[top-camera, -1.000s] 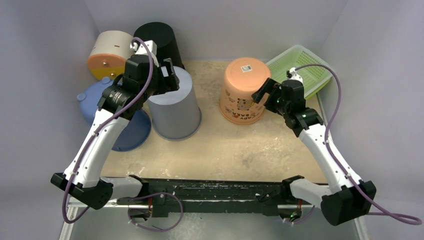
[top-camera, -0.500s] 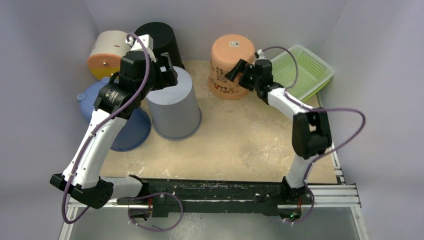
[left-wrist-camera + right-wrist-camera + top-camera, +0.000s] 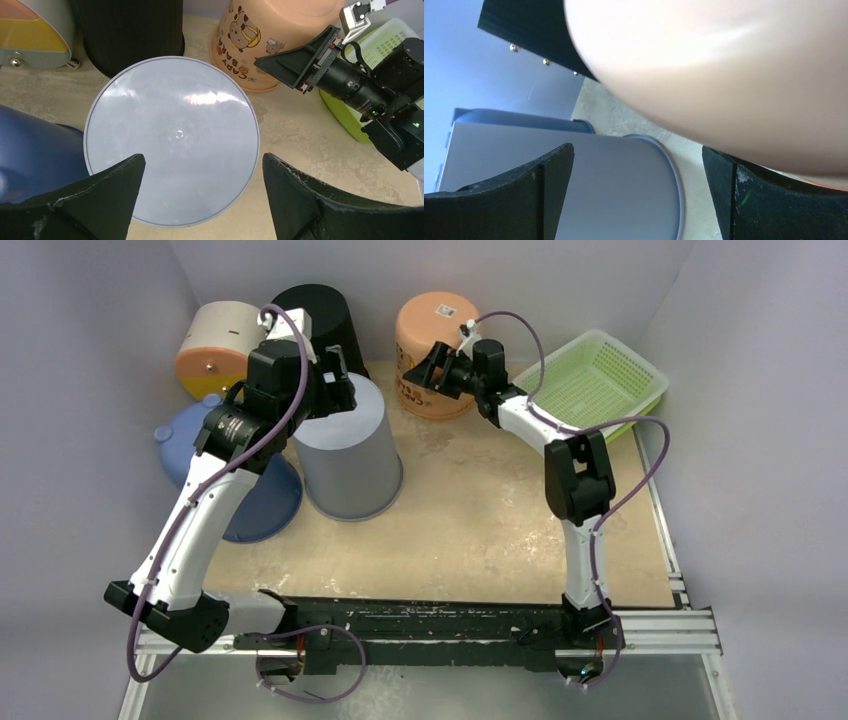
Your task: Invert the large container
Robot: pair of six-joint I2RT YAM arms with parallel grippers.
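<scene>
The large grey container [image 3: 350, 455] stands mouth-down on the table, its flat round base [image 3: 172, 140] facing up. My left gripper [image 3: 338, 388] hovers just above that base, open, with the fingers wide apart and nothing between them [image 3: 202, 160]. My right gripper [image 3: 428, 368] is stretched to the back of the table, open, close against the near side of the upside-down orange bucket [image 3: 435, 330]. In the right wrist view the orange wall [image 3: 724, 60] fills the top. The grey container [image 3: 614, 190] shows beyond the right gripper [image 3: 638, 149], whose fingers hold nothing.
A black bin [image 3: 310, 310] stands at the back behind the grey container. A beige-and-orange drum [image 3: 215, 345] lies at the back left, and a blue container [image 3: 255, 495] sits at the left. A green basket [image 3: 590, 380] leans at the back right.
My right arm has reached back and to the left, and the orange bucket has slid with it towards the back wall. The left gripper has stayed above the grey container, still open.
</scene>
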